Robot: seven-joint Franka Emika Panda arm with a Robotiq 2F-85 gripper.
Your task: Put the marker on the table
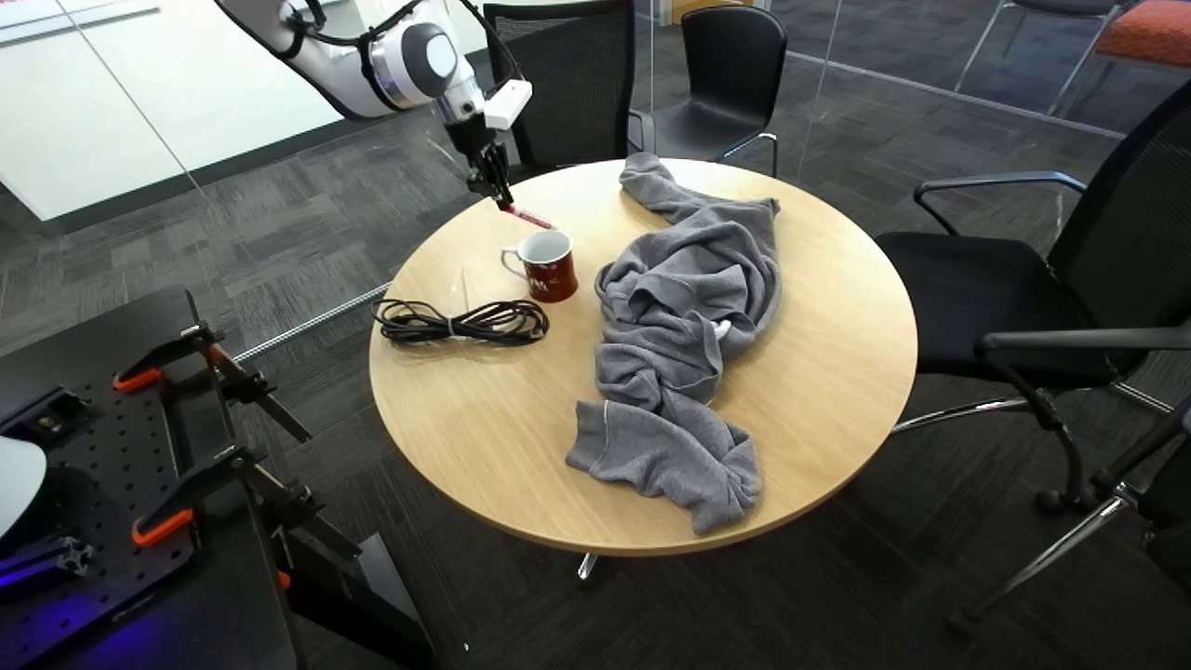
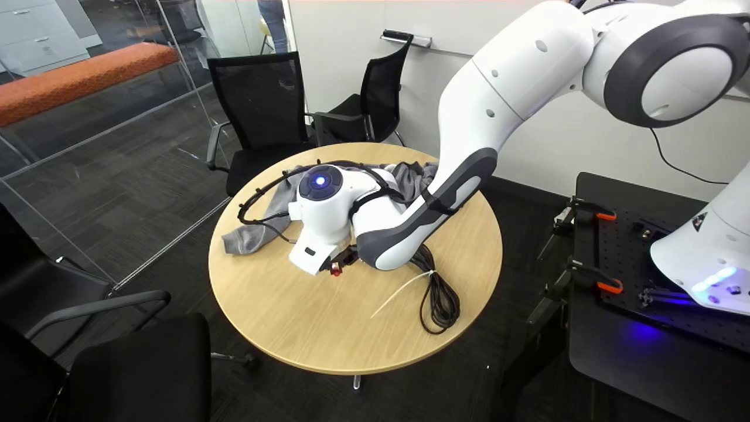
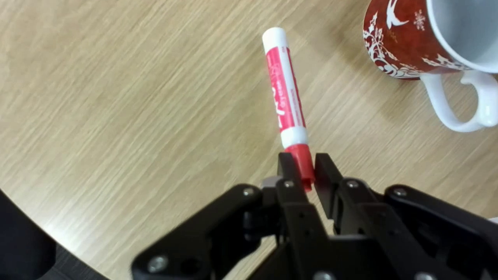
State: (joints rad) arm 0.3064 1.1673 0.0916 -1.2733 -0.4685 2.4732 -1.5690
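Observation:
The marker has a white and red barrel and a red cap; it shows in the wrist view (image 3: pixel 287 91) and in an exterior view (image 1: pixel 530 218). My gripper (image 3: pixel 304 165) is shut on its red cap, and the white end points away from the fingers. In an exterior view the gripper (image 1: pixel 505 203) is over the far edge of the round light tan table (image 1: pixel 465 409), with the marker tilted slightly down. The marker's free end is clear of the table. In an exterior view my arm hides most of the gripper above the table (image 2: pixel 316 334).
A red mug (image 1: pixel 552 279) with a white handle stands close to the marker and shows in the wrist view (image 3: pixel 408 50). A coiled black cable (image 1: pixel 456 324) lies beside it. A crumpled grey sweater (image 1: pixel 689 288) runs across the table. Black chairs (image 1: pixel 986 307) surround the table.

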